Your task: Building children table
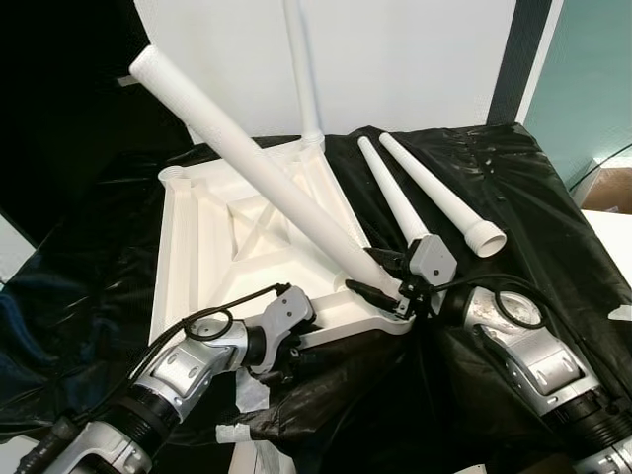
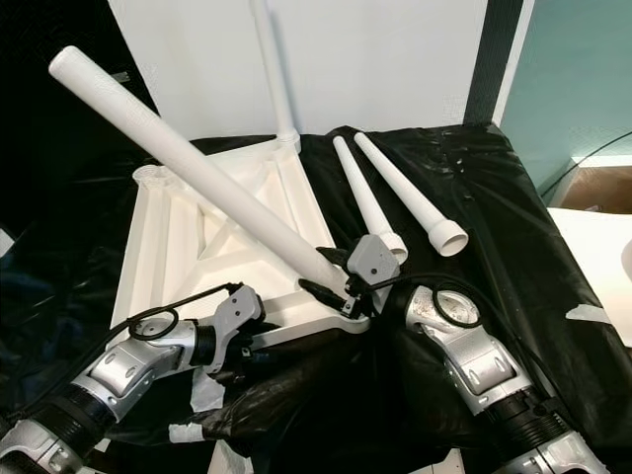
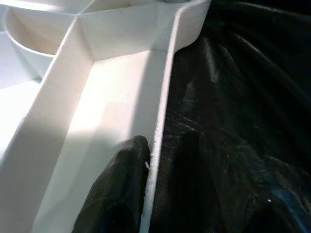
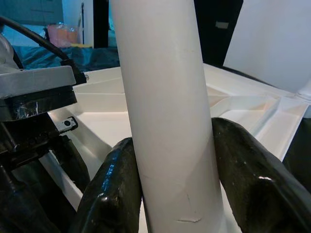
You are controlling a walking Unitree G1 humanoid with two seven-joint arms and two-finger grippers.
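Leg-fitting step: leg (image 1: 267,178) is clamped in right pincer (image 1: 387,279) at near corner socket of upturned top (image 1: 197,247), rim pinched by left pincer (image 3: 146,194); seating and twisting judged next.

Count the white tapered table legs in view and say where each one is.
4. One white tapered table leg stands upright at the white upside-down tabletop's far corner; one slants in the right gripper at the near corner; two lie loose on the black plastic sheet.
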